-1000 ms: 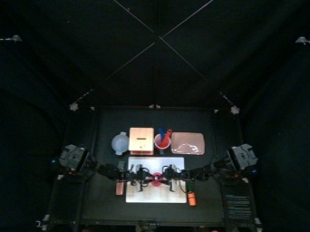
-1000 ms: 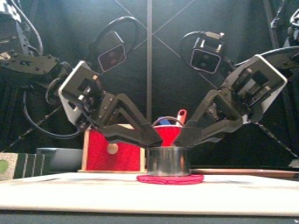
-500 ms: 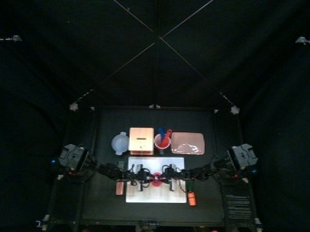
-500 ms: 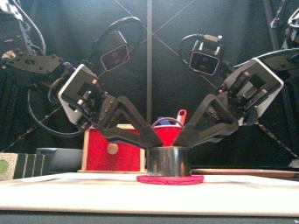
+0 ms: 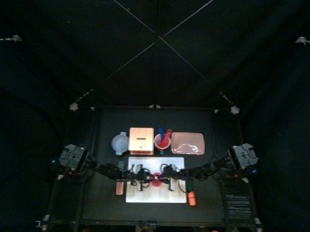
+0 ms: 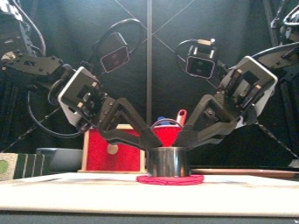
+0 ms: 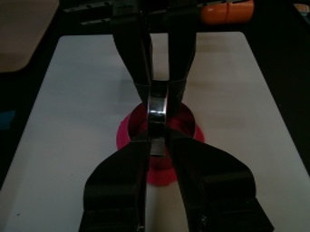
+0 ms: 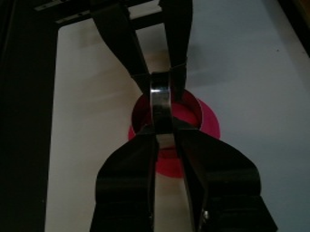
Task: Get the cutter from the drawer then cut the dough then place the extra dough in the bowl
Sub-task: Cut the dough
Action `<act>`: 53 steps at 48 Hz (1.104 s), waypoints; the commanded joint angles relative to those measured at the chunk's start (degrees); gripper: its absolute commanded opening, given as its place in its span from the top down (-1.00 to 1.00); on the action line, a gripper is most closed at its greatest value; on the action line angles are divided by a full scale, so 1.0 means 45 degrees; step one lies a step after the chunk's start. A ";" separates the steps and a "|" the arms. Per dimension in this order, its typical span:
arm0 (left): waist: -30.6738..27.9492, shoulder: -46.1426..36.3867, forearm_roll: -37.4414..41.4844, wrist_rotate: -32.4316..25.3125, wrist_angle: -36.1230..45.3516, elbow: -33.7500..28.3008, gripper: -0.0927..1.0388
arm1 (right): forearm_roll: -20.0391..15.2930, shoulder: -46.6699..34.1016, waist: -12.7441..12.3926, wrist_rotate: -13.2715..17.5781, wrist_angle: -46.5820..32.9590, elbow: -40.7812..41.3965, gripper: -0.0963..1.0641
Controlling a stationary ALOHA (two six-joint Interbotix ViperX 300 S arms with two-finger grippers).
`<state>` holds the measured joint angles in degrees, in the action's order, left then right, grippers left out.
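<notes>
The round metal cutter (image 6: 170,161) stands upright on the red dough disc (image 6: 170,178), in the middle of the white cutting board (image 6: 70,188). My left gripper (image 6: 149,150) comes in from the left and is shut on the cutter's rim. My right gripper (image 6: 194,150) mirrors it from the right, also shut on the rim. In the left wrist view my jaws close on the cutter (image 7: 158,98) over the dough (image 7: 130,136). The right wrist view shows the same grip on the cutter (image 8: 161,98) above the dough (image 8: 208,122). In the top view both arms hide the cutter.
Behind the board stand the wooden box (image 5: 141,140) with its red drawer front (image 6: 114,150), the blue-grey bowl (image 5: 120,142), the red cup (image 5: 164,139) and the pink tray (image 5: 190,144). Orange toys lie at the board's left (image 5: 120,188) and right (image 5: 191,197) edges.
The right arm's wrist has leaned a little to the left and the left arm has sunk slightly. The cutter stays on the dough with both grippers on it.
</notes>
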<state>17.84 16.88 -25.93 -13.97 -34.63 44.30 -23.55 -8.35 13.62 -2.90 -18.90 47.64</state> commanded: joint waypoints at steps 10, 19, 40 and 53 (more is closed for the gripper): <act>0.0313 0.0020 0.0195 -0.0313 0.1016 -0.0020 -0.27 | -0.0098 -0.0391 0.0156 0.0215 0.1777 -0.0273 -0.08; 0.0332 0.0020 0.0410 -0.0371 0.1367 -0.0039 -0.23 | -0.0117 -0.0371 0.0176 0.0215 0.2813 -0.0293 -0.08; 0.0430 0.0020 0.0605 -0.0801 0.1582 -0.0020 0.03 | -0.0098 -0.0254 0.0293 0.0195 0.3184 -0.0176 -0.08; 0.0547 0.0039 0.0605 -0.1172 0.2012 -0.0039 0.04 | 0.0254 -0.0254 0.0391 0.0195 0.3613 -0.0195 -0.08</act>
<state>17.67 16.88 -23.99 -18.28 -28.30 43.51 -22.24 -8.26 13.45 -2.90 -5.98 45.79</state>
